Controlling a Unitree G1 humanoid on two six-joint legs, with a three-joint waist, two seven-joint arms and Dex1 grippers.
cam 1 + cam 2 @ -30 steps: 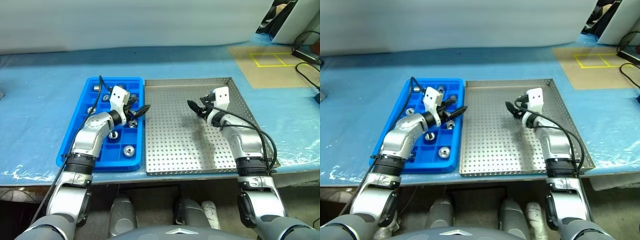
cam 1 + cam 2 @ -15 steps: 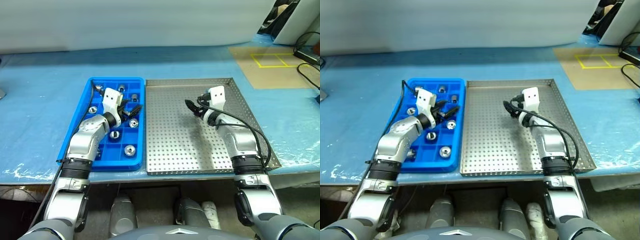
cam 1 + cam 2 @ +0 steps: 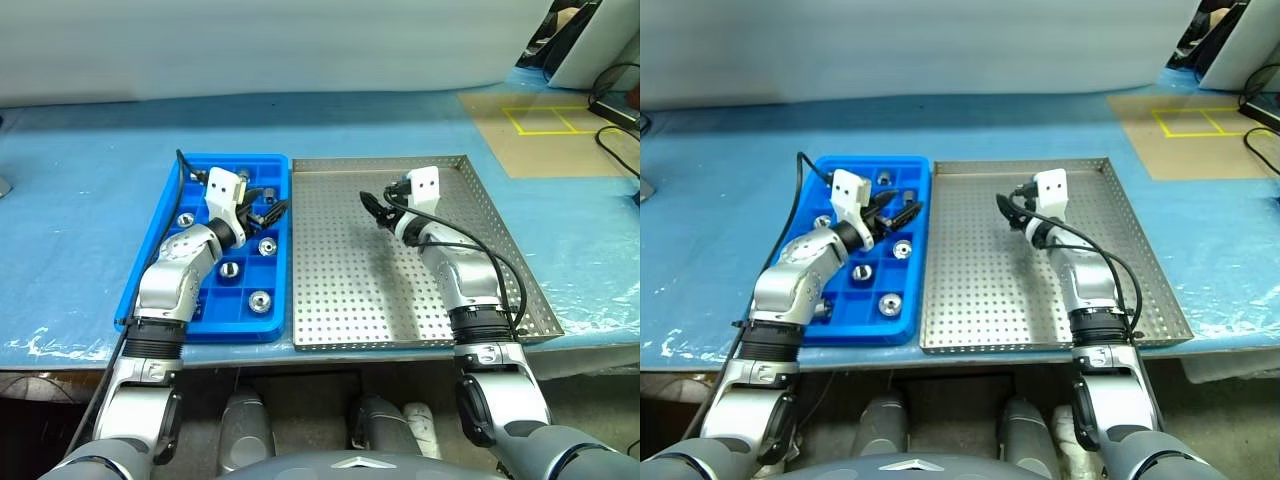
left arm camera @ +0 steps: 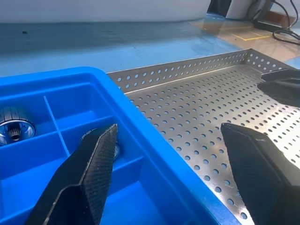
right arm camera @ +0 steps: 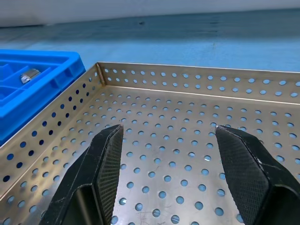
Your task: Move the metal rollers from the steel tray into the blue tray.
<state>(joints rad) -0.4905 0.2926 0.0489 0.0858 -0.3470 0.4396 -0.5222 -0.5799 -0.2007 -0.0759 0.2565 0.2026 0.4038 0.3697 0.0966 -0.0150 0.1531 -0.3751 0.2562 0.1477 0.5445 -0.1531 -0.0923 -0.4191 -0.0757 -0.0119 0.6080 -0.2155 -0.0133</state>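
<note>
And here's the picture: the steel tray (image 3: pixel 400 290) looks bare across its whole perforated floor, not 1 roller to be seen on it, while the metal rollers (image 3: pixel 259 299) are sitting in the compartments of the blue tray (image 3: pixel 160 260) just beside it, the 2 trays edge to edge on the blue-covered bench. At least 6 shiny rollers show in the blue grid, though the left arm hides some cells, so a full count can't be had. The left gripper (image 3: pixel 270 208) hovers over the blue tray's inner edge, fingers spread wide with nothing between them; the wrist view confirms it, empty air between the 2 black pads. The right gripper (image 3: pixel 375 207) hangs above the far half of the steel tray, fingers likewise spread and empty, looking down on nothing but dotted metal. By my reading the transfer is as good as finished, and only pulling both arms away seems left
</note>
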